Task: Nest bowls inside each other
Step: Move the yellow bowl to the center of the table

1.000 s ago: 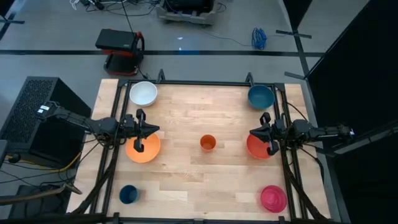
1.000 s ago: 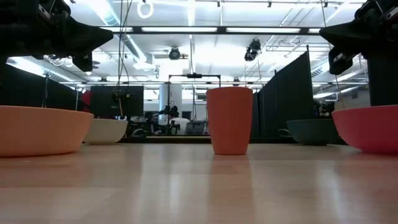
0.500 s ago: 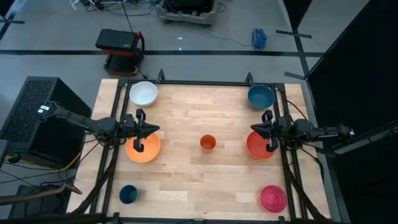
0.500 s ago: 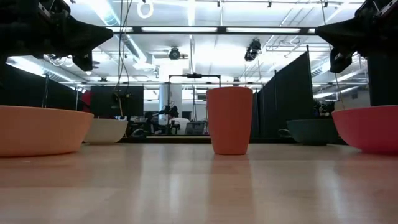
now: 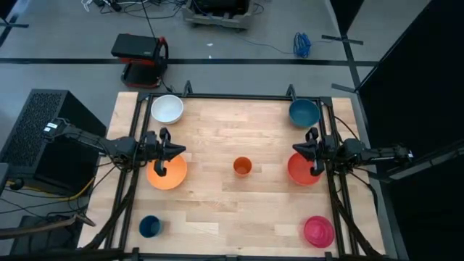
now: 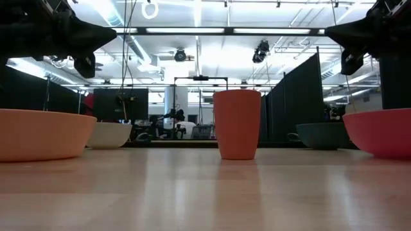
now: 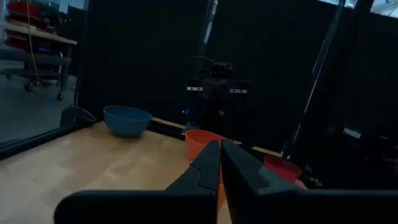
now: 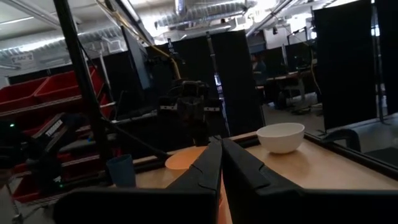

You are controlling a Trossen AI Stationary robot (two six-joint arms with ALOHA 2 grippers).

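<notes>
Five bowls lie apart on the table (image 5: 217, 130), none nested: white bowl (image 5: 167, 109) at upper left, teal-blue bowl (image 5: 304, 112) at upper right, orange bowl (image 5: 170, 175) at middle left, red-orange bowl (image 5: 301, 171) at middle right, magenta-pink bowl (image 5: 318, 231) at lower right. The left gripper (image 5: 181, 150) hovers over the orange bowl with jaws closed and empty; the right gripper (image 5: 295, 150) hovers over the red-orange bowl, also closed and empty. A small orange cup (image 5: 242, 167) stands in the centre, a dark blue cup (image 5: 149, 226) at lower left.

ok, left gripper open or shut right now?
Shut. In the left wrist view the left gripper has its two fingers pressed together with nothing between them. From above it hovers over the orange bowl.
</notes>
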